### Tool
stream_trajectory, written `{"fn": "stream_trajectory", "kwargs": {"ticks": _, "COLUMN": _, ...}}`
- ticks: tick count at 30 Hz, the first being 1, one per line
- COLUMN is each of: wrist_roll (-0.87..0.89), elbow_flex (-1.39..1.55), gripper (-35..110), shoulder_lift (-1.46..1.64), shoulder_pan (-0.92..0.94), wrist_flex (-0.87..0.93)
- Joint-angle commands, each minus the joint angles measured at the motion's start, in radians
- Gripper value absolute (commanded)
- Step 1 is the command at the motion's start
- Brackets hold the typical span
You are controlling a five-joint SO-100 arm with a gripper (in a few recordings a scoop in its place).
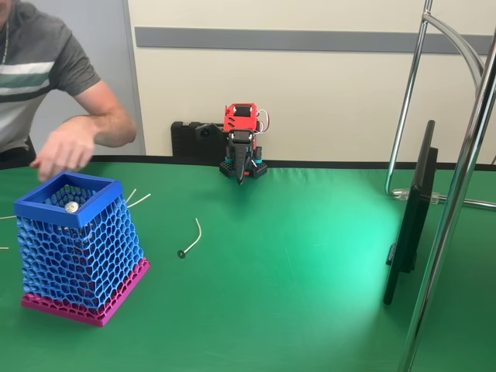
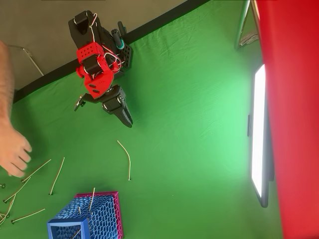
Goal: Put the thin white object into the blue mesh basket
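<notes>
The thin white object (image 1: 194, 235) lies curved on the green cloth, right of the basket, with its dark disc tip toward the front; in the overhead view the thin white object (image 2: 126, 158) lies just below the arm. The blue mesh basket (image 1: 85, 248) stands upright at the front left on its magenta base, and the overhead view has the basket (image 2: 99, 216) at the bottom edge. My gripper (image 1: 240, 175) hangs folded at the arm's base by the back edge, pointing down, shut and holding nothing. From above, the gripper (image 2: 128, 121) is a short way from the object's near end.
A person's hand (image 1: 60, 155) hovers over the basket's far side and reaches in at the left (image 2: 15, 154). Plain white sticks (image 2: 56, 175) lie scattered left of the basket. A small silvery ball (image 1: 71, 207) sits inside it. Chrome stand tubes (image 1: 453, 225) rise at the right.
</notes>
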Motion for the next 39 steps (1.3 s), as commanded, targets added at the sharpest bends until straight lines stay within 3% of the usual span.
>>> {"fn": "stream_trajectory", "kwargs": {"ticks": 1, "wrist_roll": -0.017, "elbow_flex": 0.008, "gripper": 1, "shoulder_lift": 0.008, "shoulder_pan": -0.008, "wrist_flex": 0.009}}
{"fn": "stream_trajectory", "kwargs": {"ticks": 39, "wrist_roll": -0.052, "elbow_flex": 0.008, "gripper": 1, "shoulder_lift": 0.008, "shoulder_pan": -0.034, "wrist_flex": 0.009}}
